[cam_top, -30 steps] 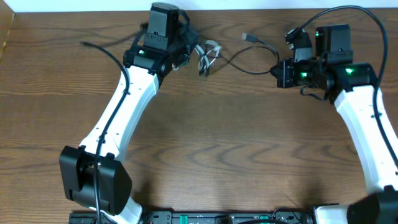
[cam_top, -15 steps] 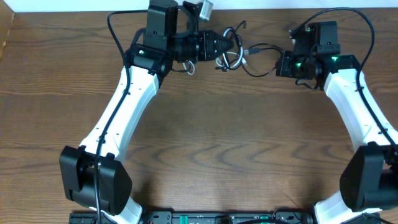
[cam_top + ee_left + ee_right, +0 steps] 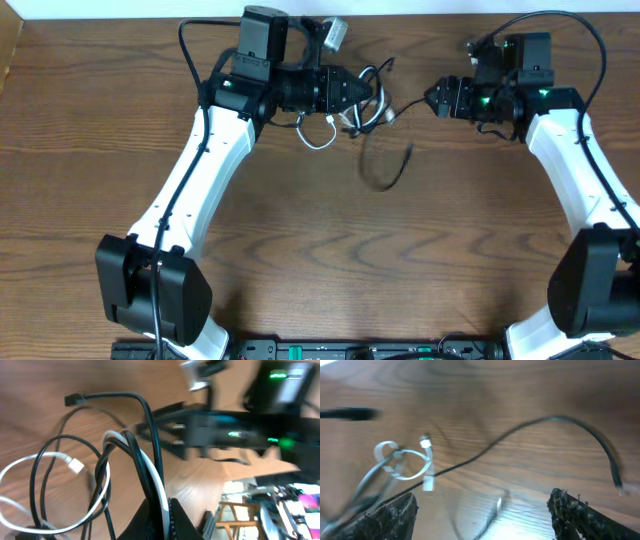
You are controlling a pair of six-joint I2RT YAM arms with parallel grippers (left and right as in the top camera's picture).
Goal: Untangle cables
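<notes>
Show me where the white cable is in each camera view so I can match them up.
Overhead: the white cable loops just below the left gripper, top centre.
Left wrist: centre, clamped by that gripper, looping lower left.
Right wrist: blurred loop at left.
Shared landmark: the black cable tangled with it, in all three.

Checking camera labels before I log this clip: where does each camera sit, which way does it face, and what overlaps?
Overhead: above the table, facing straight down; the left arm and right arm show.
Left wrist: behind the left gripper, facing the right arm; it pinches the white cable and black cable.
Right wrist: behind the open right gripper, facing down at the table; both fingertips show.
Shared: all three show both cables.
</notes>
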